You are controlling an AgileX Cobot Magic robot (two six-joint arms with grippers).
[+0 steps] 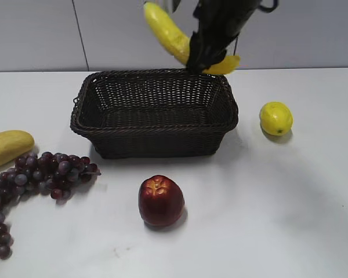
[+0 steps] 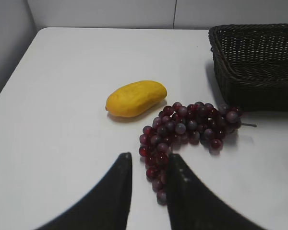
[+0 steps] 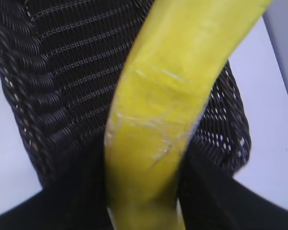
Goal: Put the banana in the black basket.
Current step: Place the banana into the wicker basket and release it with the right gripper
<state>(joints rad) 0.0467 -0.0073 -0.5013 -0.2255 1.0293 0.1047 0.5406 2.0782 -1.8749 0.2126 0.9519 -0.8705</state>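
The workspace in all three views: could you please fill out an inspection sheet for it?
Surface: white table, faint specks near the front edge.
Job's things: long yellow banana held in the air over the back rim of the dark woven wicker basket; nothing seen inside the basket.
Clutter: red apple, purple grape bunch, stubby pale-yellow fruit, round lemon.
Grippers: right gripper shut on the banana; left gripper holds nothing, over the table by the grapes.
Cables: dark loop at top of exterior view.
Surroundings: pale panelled wall.
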